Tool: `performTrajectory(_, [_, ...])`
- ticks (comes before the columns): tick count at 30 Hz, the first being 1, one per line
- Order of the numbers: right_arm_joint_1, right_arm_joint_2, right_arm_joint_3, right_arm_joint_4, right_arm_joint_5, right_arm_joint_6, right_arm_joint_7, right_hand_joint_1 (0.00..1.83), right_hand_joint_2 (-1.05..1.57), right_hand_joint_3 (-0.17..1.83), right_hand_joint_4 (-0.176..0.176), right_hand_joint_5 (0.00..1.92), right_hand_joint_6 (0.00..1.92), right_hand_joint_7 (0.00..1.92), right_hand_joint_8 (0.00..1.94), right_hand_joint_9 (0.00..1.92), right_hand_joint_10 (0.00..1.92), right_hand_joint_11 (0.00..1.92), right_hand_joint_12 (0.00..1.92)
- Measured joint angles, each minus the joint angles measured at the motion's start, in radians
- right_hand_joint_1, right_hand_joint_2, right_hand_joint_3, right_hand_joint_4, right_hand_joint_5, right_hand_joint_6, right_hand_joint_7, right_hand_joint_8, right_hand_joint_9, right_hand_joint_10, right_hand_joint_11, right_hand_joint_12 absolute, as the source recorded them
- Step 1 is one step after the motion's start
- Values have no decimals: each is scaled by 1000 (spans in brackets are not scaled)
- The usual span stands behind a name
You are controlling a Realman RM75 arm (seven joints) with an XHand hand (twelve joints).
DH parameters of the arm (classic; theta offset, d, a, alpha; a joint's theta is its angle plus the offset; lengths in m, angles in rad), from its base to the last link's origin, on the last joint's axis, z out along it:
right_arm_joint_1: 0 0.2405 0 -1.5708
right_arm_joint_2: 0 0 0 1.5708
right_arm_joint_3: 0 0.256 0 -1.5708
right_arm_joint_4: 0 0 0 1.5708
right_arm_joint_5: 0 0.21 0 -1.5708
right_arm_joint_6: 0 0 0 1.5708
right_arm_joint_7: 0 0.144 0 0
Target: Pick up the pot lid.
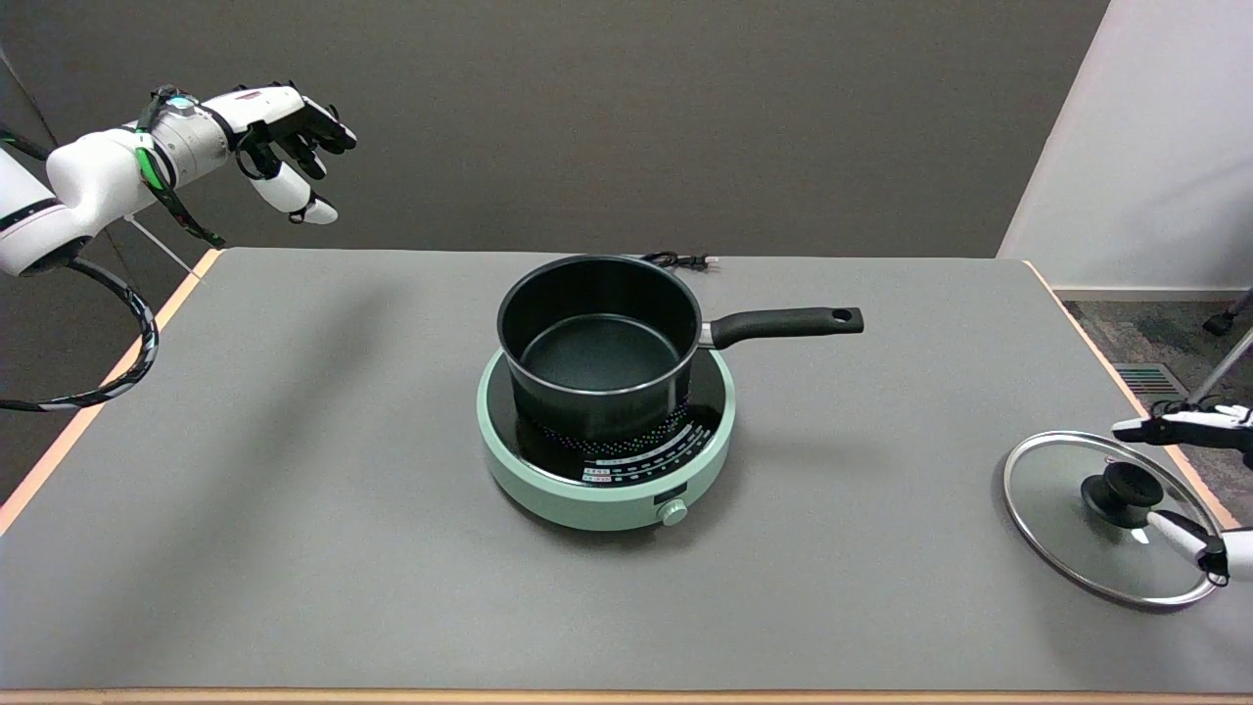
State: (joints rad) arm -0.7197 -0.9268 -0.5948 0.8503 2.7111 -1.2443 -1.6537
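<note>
Reaching in at the worktop's [294, 509] right edge, the right robot hand [1199, 485] straddles the flat-lying pot lid's [1052, 499] knob [1121, 493], fingers apart, grasping nothing.

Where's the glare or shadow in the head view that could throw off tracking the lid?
Head view: sharp overall, light soft and even. The glass pot lid carries a small bright glint beside its knob, under the right hand. The saucepan on the hob casts faint shadows on the table.
</note>
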Motion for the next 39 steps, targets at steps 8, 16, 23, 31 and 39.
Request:
performTrajectory(8, [12,25,-17,-9,-19,28,-28,937,546,984,-7,601,302,600,206,548,419,332,806])
performTrajectory(16, [19,46,-30,-13,-28,42,-42,937,546,985,-2,600,301,597,205,548,416,333,809])
performTrajectory(23, [20,63,-45,-16,-34,49,-49,937,540,990,-1,595,294,591,204,548,416,332,808])
performTrajectory(31, [17,70,-58,-18,-36,52,-50,937,539,991,3,595,293,591,203,550,417,333,811])
performTrajectory(39, [15,79,-81,-32,-38,62,-51,925,541,989,7,595,294,592,202,553,416,335,809])
